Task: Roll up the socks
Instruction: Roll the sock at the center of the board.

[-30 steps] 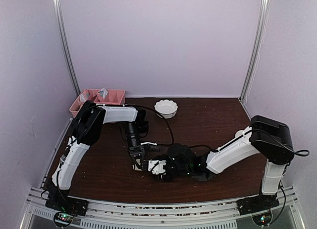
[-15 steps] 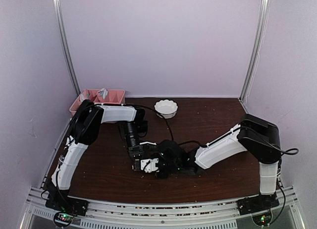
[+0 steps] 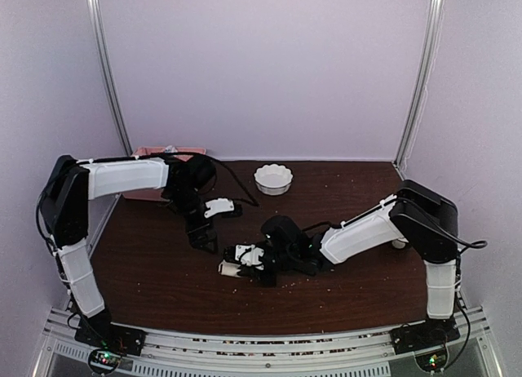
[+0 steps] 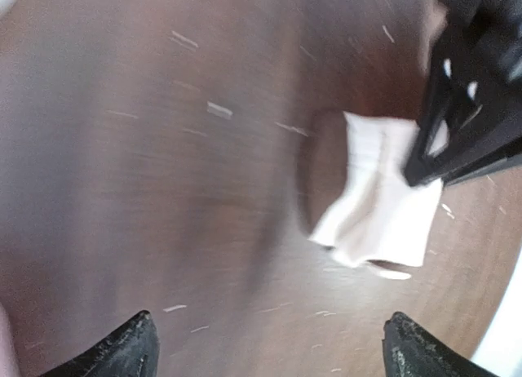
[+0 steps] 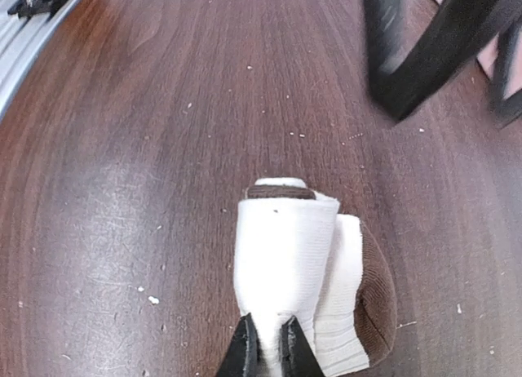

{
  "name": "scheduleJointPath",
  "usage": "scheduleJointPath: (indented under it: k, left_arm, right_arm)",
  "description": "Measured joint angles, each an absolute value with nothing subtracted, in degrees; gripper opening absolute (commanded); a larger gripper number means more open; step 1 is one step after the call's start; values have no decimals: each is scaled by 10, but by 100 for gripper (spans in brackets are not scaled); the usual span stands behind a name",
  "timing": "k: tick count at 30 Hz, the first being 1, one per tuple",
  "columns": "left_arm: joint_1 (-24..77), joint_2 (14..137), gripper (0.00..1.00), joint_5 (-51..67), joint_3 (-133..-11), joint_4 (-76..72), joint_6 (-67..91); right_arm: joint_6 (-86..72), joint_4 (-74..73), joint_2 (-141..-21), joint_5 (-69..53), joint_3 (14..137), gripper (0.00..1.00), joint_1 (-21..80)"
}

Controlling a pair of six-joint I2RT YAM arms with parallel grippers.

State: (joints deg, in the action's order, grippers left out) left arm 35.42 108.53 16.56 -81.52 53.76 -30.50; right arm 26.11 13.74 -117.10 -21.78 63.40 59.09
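Standing by the rig, I see the right claw (image 5: 263,344) squeezed down narrow with a pinch of cream fabric between its tips, so it's holding the sock bundle (image 5: 285,255) by the near edge. The bundle lies on the dark wood table (image 5: 122,148), a bit left of centre and towards the front, and looks like a short fat fold of cream ribbed cloth with a brown band at the far end and a brown patch bulging out on the right. I honestly can't tell whether that brown is the patchy sock's own heel or the plain tan one tucked inside. The left claw (image 4: 269,348) is spread wide with nothing in it, and hangs above the table behind and to the left of the bundle, well apart from it. Further back there's a white scalloped bowl (image 3: 273,179) and a pink tray (image 3: 147,152) peeking out behind the left arm, neither of them involved. My read is that we're mid-roll, the thing is folded up but not locked. The next move probably wants the right claw to keep that pinch firm while the left comes down on the loose side to turn the cuff over, or it'll just flop open
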Motion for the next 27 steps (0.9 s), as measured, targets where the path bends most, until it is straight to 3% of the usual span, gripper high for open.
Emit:
scheduleJointPath:
  k: [6, 11, 13, 16, 19, 27]
  left_arm:
    - [335, 1035, 98, 123, -799, 438, -286]
    - [330, 966, 98, 61, -704, 343, -294]
    - [326, 969, 98, 46, -728, 340, -271]
    - [282, 1039, 98, 123, -835, 369, -263]
    - [253, 1046, 98, 137, -811, 331, -286]
    - [398, 955, 82, 163, -653, 331, -415]
  right_arm:
    - [216, 93, -1186, -293, 666, 0, 565]
    - [172, 41, -1214, -362, 717, 0, 542]
    - [149, 17, -1233, -396, 748, 0, 531]
    - [120, -8, -1251, -438, 775, 0, 517]
    - [86, -21, -1263, -470, 789, 0, 506]
    - [-5, -90, -1307, -542, 856, 0, 481]
